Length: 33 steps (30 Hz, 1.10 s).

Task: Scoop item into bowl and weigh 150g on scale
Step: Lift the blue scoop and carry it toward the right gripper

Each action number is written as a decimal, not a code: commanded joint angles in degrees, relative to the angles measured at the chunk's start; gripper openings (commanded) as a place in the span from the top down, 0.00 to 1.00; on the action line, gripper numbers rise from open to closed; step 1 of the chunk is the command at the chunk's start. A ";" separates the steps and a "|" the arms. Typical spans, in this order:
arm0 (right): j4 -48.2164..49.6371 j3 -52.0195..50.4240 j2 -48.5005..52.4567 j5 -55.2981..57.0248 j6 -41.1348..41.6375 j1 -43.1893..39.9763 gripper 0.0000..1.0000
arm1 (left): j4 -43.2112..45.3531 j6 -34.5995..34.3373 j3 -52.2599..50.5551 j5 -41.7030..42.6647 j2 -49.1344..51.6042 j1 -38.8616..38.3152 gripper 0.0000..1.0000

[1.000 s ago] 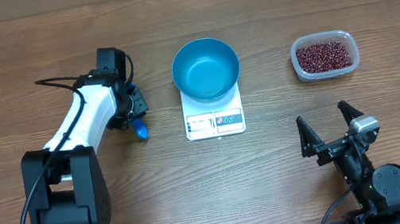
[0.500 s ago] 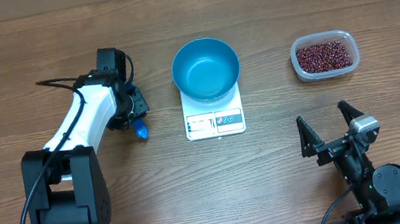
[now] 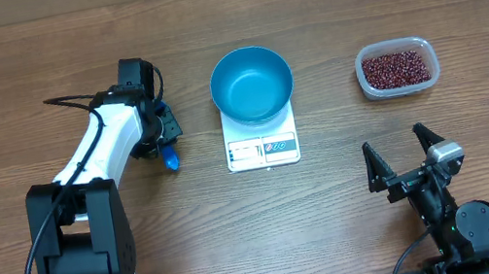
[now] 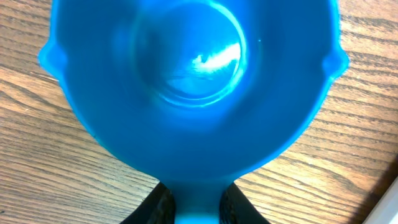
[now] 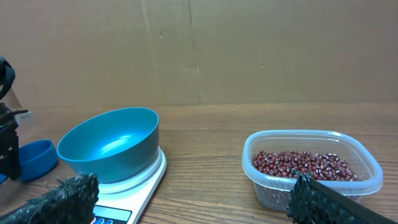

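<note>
1. The beans (image 3: 396, 69) all lie in the clear tub (image 3: 364, 89) at the far right of the surface (image 3: 34, 52). None show in the bowl (image 3: 251, 84), which sits on the scale (image 3: 263, 151) at the middle, so nothing has been weighed yet.
2. You are at the opening step, by my reading: taking up the blue scoop (image 4: 193, 81), which lies left of the scale and well apart from the tub.
3. Your left pincer (image 4: 198, 213) looks clenched on the scoop's handle. In the wrist view a dark finger (image 4: 155, 208) presses each side of it (whether the scoop is off the wood, you cannot tell from here).
4. Your right pincer (image 3: 393, 141) hangs released and wide at the near right, grasping nothing, with the tub just beyond it.
5. The next move calls for a firm hold before you lift, then a long carry rightward, either over or around the bowl and scale, to reach the tub.
6. Keep the scoop's cup level on the way back, and tip into the bowl in small amounts, since you must stop at the target weight.
</note>
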 commanded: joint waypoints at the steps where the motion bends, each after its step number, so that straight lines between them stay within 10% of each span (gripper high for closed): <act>1: 0.28 -0.57 -0.46 0.55 0.20 0.37 0.00 | 0.22 -0.37 -0.04 0.52 0.15 -0.31 0.88; 11: 0.28 -0.57 -0.46 0.55 0.20 0.37 0.00 | -3.98 -0.87 7.34 8.68 -4.20 4.68 0.89; 23: 0.28 -0.57 -0.46 0.55 0.20 0.37 0.00 | -9.07 -3.39 15.34 49.75 -10.84 13.49 0.87; 33: 0.31 -0.57 -0.46 0.57 0.17 0.37 0.00 | -10.43 -8.74 15.32 55.95 -10.84 12.22 0.93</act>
